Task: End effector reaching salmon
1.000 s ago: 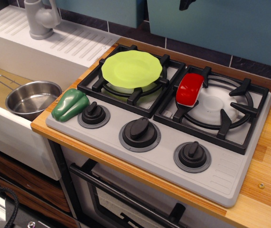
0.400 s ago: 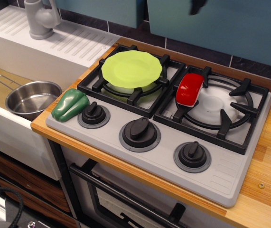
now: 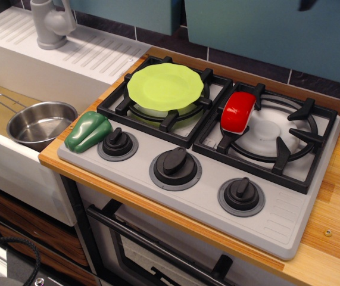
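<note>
The salmon (image 3: 238,111) is a small glossy red oblong piece lying on the left side of the right burner grate (image 3: 289,143). Only a small dark tip of the gripper (image 3: 306,5) shows at the top edge of the view, far above and to the right of the salmon. Its fingers are cut off by the frame, so I cannot tell whether they are open or shut.
A lime-green plate (image 3: 165,87) sits on the left burner. A green toy pepper (image 3: 87,131) lies at the stove's front left corner. Three black knobs (image 3: 175,165) line the front. A steel pot (image 3: 40,123) sits in the sink, a grey faucet (image 3: 52,22) behind it.
The dark gripper tip at the top edge has moved to the right, from above the salmon's left to well right of it. Nothing on the stove has moved.
</note>
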Robot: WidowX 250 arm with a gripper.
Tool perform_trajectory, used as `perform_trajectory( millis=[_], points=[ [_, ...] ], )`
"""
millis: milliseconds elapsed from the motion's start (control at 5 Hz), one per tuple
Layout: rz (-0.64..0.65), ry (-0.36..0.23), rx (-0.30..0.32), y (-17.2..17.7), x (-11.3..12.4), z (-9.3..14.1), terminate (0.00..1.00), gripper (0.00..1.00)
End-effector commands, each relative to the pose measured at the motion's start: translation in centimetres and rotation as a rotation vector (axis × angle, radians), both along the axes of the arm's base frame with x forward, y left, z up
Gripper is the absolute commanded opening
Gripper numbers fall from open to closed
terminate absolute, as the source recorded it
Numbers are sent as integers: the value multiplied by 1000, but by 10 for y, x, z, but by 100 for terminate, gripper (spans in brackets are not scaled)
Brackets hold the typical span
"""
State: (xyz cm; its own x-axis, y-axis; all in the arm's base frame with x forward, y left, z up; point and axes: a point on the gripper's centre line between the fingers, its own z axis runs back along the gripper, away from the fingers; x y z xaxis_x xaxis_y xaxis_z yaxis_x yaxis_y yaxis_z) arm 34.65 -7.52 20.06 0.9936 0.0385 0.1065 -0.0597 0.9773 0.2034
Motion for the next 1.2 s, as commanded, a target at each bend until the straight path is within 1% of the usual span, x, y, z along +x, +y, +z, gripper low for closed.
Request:
perform_trajectory(
  millis=[0,200,600,800,1000],
  points=[
    [-38,-154,-25,-6,21,-19,0,100],
    [-85,-189,-36,1,27,-33,0,100],
    [-120,-208,-42,8,25,-47,0,100],
    [-134,-234,-38,11,27,-62,0,100],
    [-135,-263,-47,10,28,-77,0,100]
  ],
)
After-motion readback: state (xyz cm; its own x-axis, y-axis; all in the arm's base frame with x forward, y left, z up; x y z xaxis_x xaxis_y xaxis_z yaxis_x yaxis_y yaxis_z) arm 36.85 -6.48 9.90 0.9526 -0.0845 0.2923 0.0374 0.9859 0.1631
